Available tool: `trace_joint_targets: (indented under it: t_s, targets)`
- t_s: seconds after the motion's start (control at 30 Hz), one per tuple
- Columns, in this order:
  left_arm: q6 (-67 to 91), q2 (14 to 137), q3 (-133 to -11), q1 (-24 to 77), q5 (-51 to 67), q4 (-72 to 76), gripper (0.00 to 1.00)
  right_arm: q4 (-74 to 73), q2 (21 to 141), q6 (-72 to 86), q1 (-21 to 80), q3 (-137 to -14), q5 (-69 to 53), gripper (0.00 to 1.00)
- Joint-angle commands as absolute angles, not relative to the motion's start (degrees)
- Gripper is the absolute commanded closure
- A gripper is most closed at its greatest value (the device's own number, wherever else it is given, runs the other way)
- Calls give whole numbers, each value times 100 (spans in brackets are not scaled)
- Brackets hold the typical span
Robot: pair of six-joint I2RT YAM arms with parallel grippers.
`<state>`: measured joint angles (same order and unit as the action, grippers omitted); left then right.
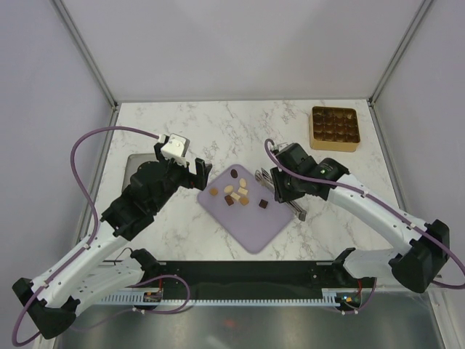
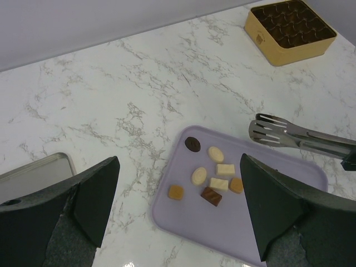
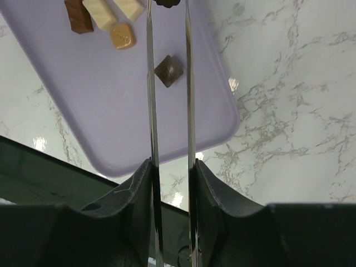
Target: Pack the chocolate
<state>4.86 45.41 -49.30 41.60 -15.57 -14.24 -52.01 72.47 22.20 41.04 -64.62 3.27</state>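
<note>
Tongs (image 2: 289, 133) clamped in right gripper (image 3: 169, 167), arms narrowly apart, tips at right edge of lilac mat (image 2: 222, 228), chocolate (image 2: 225, 169) scattered on it, gold compartment tray (image 2: 278, 47) far right, left gripper (image 2: 179, 164) spread wide

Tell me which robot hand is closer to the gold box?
Right. The right gripper, shut on the tongs, is at the lilac mat's right edge, on the gold tray's side of the table. The left gripper hangs open beyond the mat's left edge, farther off.

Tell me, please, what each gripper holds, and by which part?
The right gripper holds metal tongs, clamped across both arms, well back from the tips. The left gripper is open and empty.
</note>
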Motion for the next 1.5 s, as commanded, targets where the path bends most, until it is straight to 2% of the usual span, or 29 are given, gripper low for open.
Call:
trace_joint_targets:
  t_s: [0.0, 0.17, 0.4, 0.8, 1.0, 1.47]
  targets:
    - [272, 4447, -4931, 4184, -1688, -1266, 3, -5194, 7470, 2039, 4061, -7048, 798, 65]
    - [290, 4395, -4948, 4184, -1670, -1274, 3, -5194, 7979, 1828, 3482, -7935, 1282, 65]
    - [308, 4368, -4939, 4175, -1608, -1257, 3, -5081, 8937, 1591, 2059, -9139, 1652, 65]
    - [290, 4359, -4957, 4184, -1661, -1283, 3, -4825, 10889, 1863, 423, -10853, 1609, 66]
    - [273, 4403, -4957, 4184, -1679, -1283, 3, -4843, 11417, 1916, 36, -11425, 1433, 65]
    - [255, 4447, -4957, 4175, -1705, -1274, 3, -4808, 11786, 1802, -308, -11531, 1178, 64]
